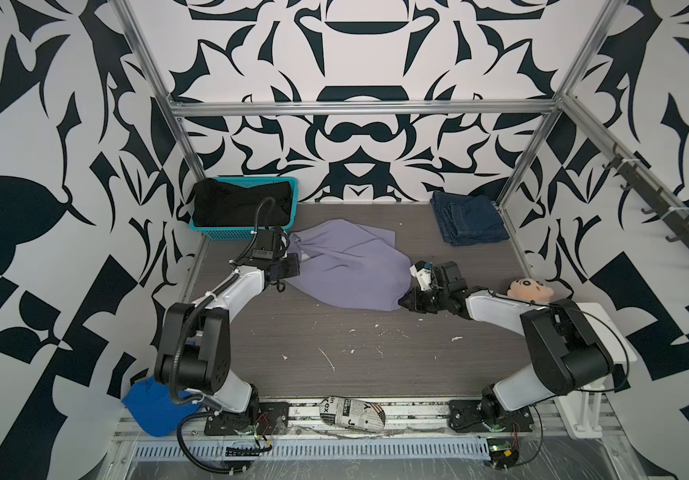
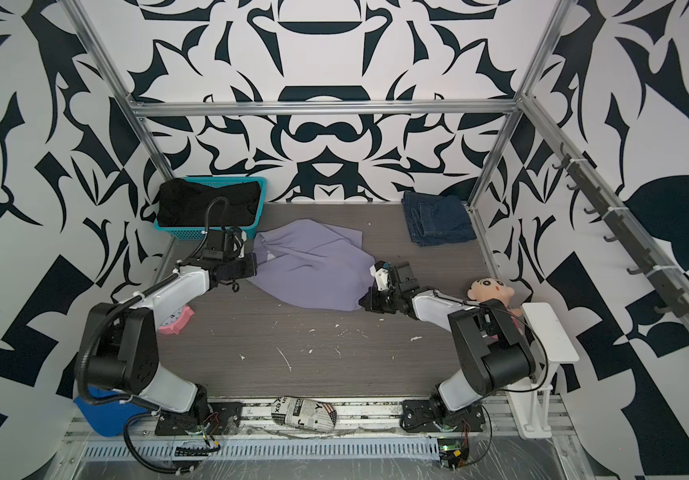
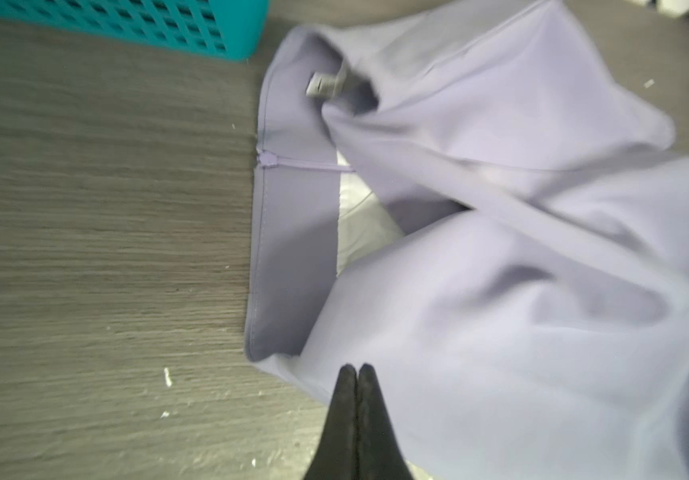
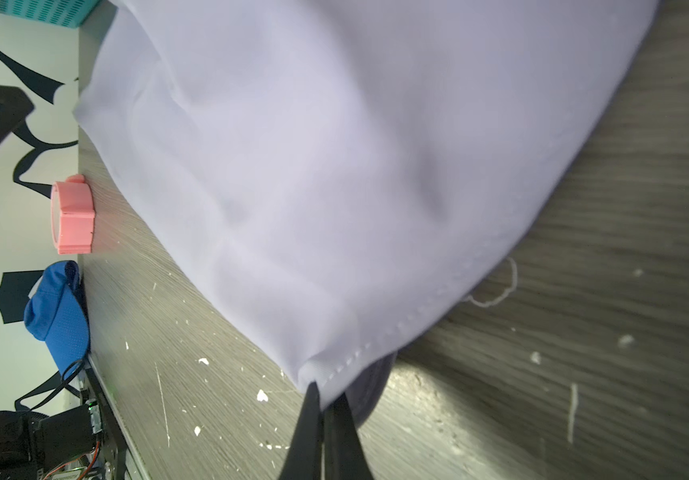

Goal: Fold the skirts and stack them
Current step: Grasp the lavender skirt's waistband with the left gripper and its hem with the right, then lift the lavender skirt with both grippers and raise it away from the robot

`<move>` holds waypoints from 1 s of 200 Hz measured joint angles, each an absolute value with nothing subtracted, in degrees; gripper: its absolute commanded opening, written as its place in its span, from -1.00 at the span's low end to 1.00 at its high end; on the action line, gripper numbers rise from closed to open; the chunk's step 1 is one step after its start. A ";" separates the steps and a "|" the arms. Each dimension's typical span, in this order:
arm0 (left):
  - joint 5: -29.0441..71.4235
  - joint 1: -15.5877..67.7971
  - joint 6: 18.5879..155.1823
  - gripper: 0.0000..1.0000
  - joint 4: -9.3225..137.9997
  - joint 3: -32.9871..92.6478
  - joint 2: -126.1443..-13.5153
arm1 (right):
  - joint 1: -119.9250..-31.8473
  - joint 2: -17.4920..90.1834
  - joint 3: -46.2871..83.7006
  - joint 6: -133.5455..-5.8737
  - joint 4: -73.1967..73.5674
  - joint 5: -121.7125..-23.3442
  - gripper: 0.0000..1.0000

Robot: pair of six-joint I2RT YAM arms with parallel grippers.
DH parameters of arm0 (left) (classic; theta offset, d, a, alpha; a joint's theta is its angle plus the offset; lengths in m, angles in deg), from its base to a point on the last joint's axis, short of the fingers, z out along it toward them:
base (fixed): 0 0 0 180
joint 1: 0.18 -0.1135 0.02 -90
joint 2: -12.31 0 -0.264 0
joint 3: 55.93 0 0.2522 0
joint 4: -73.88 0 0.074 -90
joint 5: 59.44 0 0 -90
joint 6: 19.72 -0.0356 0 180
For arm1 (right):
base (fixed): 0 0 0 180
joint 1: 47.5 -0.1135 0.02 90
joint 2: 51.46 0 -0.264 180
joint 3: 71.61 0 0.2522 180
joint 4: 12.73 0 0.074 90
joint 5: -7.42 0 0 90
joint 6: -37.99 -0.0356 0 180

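I am clamping the lavender skirt, left gripper closed and empty at 9 o'clock, right gripper holding at 4 o'clock, to tension it for folding.

1. The lavender skirt is plain pale lavender, with stitching in the same shade.
2. The denim skirt is dark blue with lighter seams.
3. The black skirt is solid black, and the basket is teal.
4. The bench is grey-brown woodgrain flecked with white.
5. The walls are white with large, dark, near-black abstract shapes.
6. The mesh cloth is bright blue.
7. The bundle is white newsprint with black lettering and a stars-and-stripes patch.
8. The small object at the bench's left edge is pink.
9. The doll has a peach face and black hair.
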State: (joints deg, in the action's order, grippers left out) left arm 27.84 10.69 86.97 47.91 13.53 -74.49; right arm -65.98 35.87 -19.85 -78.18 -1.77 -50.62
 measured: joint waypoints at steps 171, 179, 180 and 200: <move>21.44 8.37 82.42 -1.00 35.78 24.44 -90.27 | -66.00 34.80 -18.91 -77.51 -1.05 -50.70 -1.00; 21.26 8.42 82.25 -1.00 35.47 24.44 -90.19 | -65.98 34.80 -18.91 -77.48 -0.85 -50.75 -1.00; 21.26 8.42 82.31 -1.00 35.43 24.44 -90.19 | -65.98 34.80 -18.91 -77.48 -0.81 -50.75 -1.00; 21.37 8.46 82.29 -1.00 34.34 24.44 -88.96 | -65.98 34.15 -18.65 -77.31 0.67 -50.90 -1.00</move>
State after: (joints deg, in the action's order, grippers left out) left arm 21.37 8.46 82.29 34.34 24.44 -88.96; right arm -65.98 34.15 -18.65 -77.31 0.67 -50.90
